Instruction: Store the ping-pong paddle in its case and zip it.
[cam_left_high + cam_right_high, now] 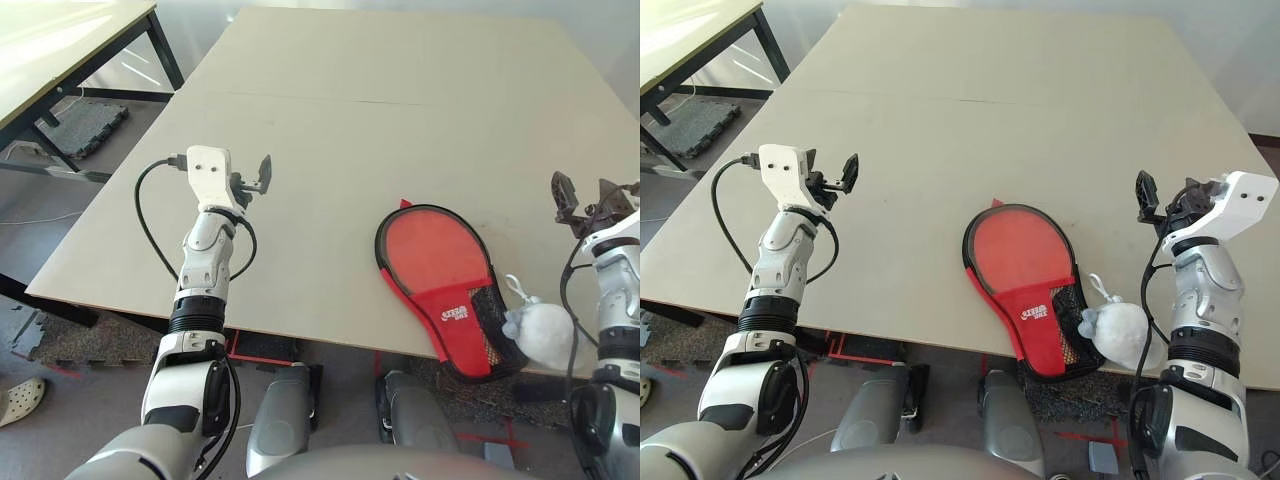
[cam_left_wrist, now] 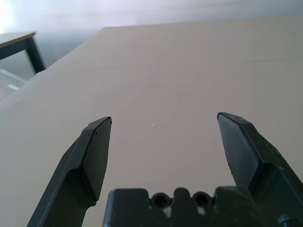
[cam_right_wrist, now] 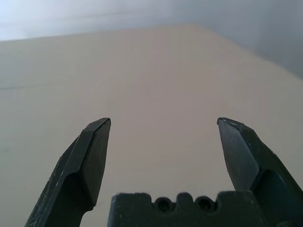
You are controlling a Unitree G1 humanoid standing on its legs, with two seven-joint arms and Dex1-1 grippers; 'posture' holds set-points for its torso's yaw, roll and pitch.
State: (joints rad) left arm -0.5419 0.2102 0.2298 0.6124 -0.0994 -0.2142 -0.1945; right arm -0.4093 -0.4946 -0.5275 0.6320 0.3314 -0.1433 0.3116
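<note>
The case (image 1: 441, 288) lies flat near the table's front edge, right of centre. It is red with black zipper edging, a white logo and a black mesh panel at its narrow end. Its white fluffy charm (image 1: 541, 331) rests at the table edge beside it. The round upper part (image 1: 1015, 245) is smooth red; whether that is the ping-pong paddle or the case's fabric I cannot tell, and no wooden handle shows. My left gripper (image 1: 254, 179) hovers open over the table's left side, well left of the case. My right gripper (image 1: 1164, 200) is open, off to the right of the case. Both wrist views show fingers (image 2: 94, 156) (image 3: 92, 161) spread over bare table.
The beige table (image 1: 380, 110) has a seam across its middle. Its left edge runs diagonally to the left of my left forearm. A second table (image 1: 60, 40) stands at the far left, with black floor mats (image 1: 85, 125) beneath it.
</note>
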